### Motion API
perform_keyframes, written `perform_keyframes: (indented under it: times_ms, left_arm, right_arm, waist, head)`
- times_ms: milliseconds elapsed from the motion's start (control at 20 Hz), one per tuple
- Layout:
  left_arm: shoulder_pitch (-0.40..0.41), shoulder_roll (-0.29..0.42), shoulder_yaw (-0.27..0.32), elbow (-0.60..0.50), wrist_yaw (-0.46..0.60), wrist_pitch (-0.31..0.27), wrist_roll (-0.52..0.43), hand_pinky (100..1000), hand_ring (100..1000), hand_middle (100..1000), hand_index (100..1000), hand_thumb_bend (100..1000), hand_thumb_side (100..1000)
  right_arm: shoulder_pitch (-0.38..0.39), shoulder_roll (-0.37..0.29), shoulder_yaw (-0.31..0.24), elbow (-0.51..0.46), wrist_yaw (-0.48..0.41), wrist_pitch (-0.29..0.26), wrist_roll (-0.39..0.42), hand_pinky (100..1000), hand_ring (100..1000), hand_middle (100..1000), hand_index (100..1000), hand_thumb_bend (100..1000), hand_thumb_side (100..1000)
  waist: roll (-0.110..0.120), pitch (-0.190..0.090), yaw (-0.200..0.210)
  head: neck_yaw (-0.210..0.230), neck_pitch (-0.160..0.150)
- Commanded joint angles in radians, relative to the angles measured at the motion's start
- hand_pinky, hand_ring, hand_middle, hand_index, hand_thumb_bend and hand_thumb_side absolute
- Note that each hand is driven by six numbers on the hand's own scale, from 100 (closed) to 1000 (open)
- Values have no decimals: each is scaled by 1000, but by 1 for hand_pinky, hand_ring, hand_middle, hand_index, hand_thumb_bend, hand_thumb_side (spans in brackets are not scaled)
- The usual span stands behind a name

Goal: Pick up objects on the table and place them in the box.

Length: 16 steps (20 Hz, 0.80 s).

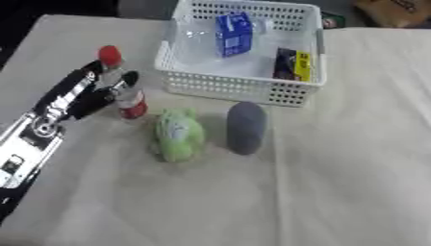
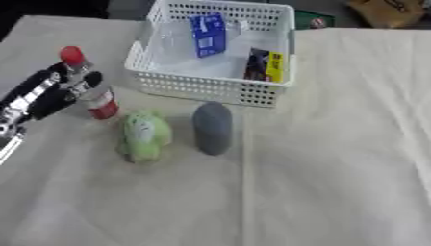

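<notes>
A clear bottle (image 1: 123, 86) with a red cap and red label stands upright at the left of the table. My left hand (image 1: 91, 93) reaches in from the lower left and its open fingers straddle the bottle's middle. A green plush toy (image 1: 178, 133) lies just right of the bottle. Beside it lies a dark grey oblong object (image 1: 246, 127). The white mesh basket (image 1: 227, 87) behind them holds a blue carton (image 1: 234, 33), a black and yellow packet (image 1: 294, 64) and something clear. My right hand shows in neither view.
A pale cloth covers the table (image 1: 353, 168). A brown cardboard box (image 1: 394, 10) sits beyond the far right edge. A small dark item (image 2: 313, 21) lies behind the basket.
</notes>
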Motion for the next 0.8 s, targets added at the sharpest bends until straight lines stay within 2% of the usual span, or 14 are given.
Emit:
perform_keyframes:
  times_ms: [50,100,150,400,500,550,800]
  left_arm:
    - [-14,18,4,-6,-4,14,36,1000,1000,868,896,405,932]
    - [-14,18,3,-6,-4,18,41,1000,986,825,857,372,916]
    - [-14,18,2,-6,-4,22,47,1000,986,825,857,372,916]
    - [-14,16,-2,5,-8,44,68,1000,908,750,787,191,886]
    - [-15,16,-3,6,-7,48,76,1000,896,741,779,177,885]
    - [-14,16,-3,8,-5,50,78,903,831,725,748,114,872]
    - [-14,14,-4,17,10,55,90,882,805,694,712,100,865]
  right_arm:
    - [-12,-12,-11,-18,-9,-4,-2,900,853,763,852,100,1000]
    - [-12,-13,-11,-18,-10,-4,-2,900,853,763,852,100,1000]
    - [-13,-13,-11,-18,-10,-5,-2,900,853,763,852,100,1000]
    - [-14,-13,-12,-18,-10,-6,-2,900,853,761,852,100,1000]
    - [-14,-13,-13,-18,-10,-6,-2,900,853,761,852,100,1000]
    - [-15,-13,-14,-18,-10,-6,-2,900,854,761,852,100,1000]
    - [-15,-13,-17,-18,-11,-4,-2,900,854,761,851,100,1000]
  waist:
    - [1,-17,-1]
    - [1,-17,-1]
    - [2,-17,-1]
    - [2,-17,-3]
    - [2,-17,-3]
    - [2,-18,-3]
    - [2,-18,-4]
  head:
    - [2,-13]
    - [2,-13]
    - [2,-13]
    - [1,-14]
    - [1,-15]
    - [2,-16]
    - [1,-17]
